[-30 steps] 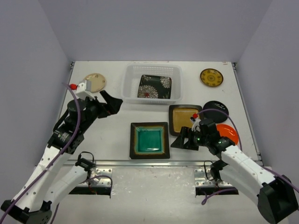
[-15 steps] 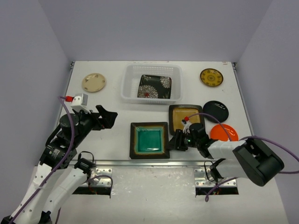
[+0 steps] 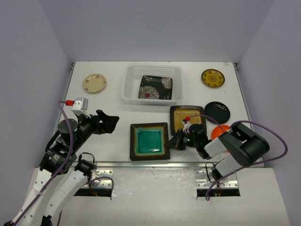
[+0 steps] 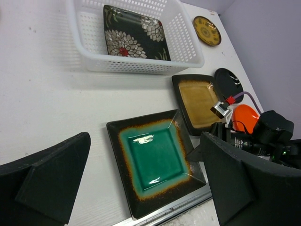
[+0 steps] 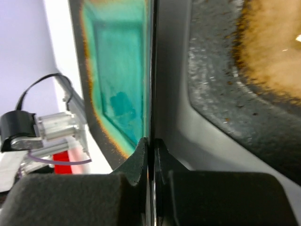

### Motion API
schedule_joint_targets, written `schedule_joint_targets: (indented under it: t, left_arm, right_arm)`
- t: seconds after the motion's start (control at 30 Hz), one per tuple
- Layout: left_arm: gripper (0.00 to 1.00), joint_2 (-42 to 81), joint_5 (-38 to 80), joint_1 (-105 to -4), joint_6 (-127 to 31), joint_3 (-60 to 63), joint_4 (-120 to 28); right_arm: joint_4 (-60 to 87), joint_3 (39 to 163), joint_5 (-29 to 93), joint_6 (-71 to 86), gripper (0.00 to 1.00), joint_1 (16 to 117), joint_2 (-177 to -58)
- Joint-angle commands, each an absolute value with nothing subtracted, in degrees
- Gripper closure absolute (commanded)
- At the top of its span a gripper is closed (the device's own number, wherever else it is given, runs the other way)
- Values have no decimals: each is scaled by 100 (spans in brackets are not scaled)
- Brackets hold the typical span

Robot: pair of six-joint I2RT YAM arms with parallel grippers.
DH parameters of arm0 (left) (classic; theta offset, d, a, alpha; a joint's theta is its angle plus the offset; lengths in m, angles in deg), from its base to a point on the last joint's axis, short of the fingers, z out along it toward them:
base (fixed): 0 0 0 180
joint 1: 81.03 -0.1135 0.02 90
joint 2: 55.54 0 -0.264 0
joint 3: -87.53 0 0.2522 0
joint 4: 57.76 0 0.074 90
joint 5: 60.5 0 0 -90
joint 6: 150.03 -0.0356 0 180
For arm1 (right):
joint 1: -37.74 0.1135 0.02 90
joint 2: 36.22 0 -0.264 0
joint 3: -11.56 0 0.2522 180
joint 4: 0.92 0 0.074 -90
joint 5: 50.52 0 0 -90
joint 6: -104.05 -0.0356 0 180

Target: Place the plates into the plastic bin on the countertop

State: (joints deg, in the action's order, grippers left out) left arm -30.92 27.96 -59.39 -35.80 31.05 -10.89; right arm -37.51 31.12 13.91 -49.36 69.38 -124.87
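The teal-centred square plate [image 3: 150, 141] [image 4: 155, 160] [image 5: 117, 80] lies flat near the front edge of the countertop [image 3: 113, 101]. My right gripper [image 3: 175, 142] [image 5: 151, 141] is shut on this plate's right rim, low over the table. Just behind it sits the amber-centred square plate [image 3: 186, 117] [image 5: 263, 56]. The black floral plate [image 3: 155, 87] [image 4: 134, 40] lies inside the plastic bin [image 3: 127, 89] [image 4: 141, 66]. My left gripper [image 3: 109, 123] [image 4: 145, 146] hangs open and empty, left of the teal plate.
A cream round plate [image 3: 94, 83] lies at the back left and a patterned yellow one [image 3: 213, 77] at the back right. The black round plate [image 3: 217, 112] and the orange one [image 3: 217, 133] lie beside my right arm. The metal front edge [image 3: 150, 164] runs just below the teal plate.
My right gripper slid left to the teal plate's right rim and shut on it. My left arm drew back toward the near left, staying open.
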Motion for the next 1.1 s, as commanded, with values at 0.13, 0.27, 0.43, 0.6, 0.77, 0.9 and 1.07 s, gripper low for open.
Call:
schedule_joint_targets:
  t: [0.13, 0.27, 0.43, 0.6, 0.77, 0.9, 1.07]
  left_arm:
    - [0, -3137, 2712, -5985, -3639, 3149, -1403]
    - [0, -3136, 2736, -5985, -3630, 3149, -1394]
    - [0, -3155, 2791, -5985, -3613, 3149, -1394]
    - [0, -3195, 2904, -5985, -3574, 3127, -1356]
    - [0, -3325, 3191, -5985, -3488, 3100, -1268]
    - [0, -3416, 3302, -5985, -3467, 3110, -1254]
    - [0, -3392, 3301, -5985, -3470, 3107, -1249]
  right_arm:
    - [-5224, 2934, 687, -5932, 100, 6973, -11424]
    - [-3776, 3211, 750, -5839, 100, 6973, -10288]
    - [-1872, 3986, 1029, -5443, 100, 6973, -9042]
    - [-154, 5595, 1241, -4844, 100, 6790, -8898]
    - [446, 6816, 791, -4852, 100, 6057, -9847]
    - [1021, 8024, 772, -4561, 100, 5425, -10915]
    - [1241, 9180, 642, -4395, 100, 4928, -12174]
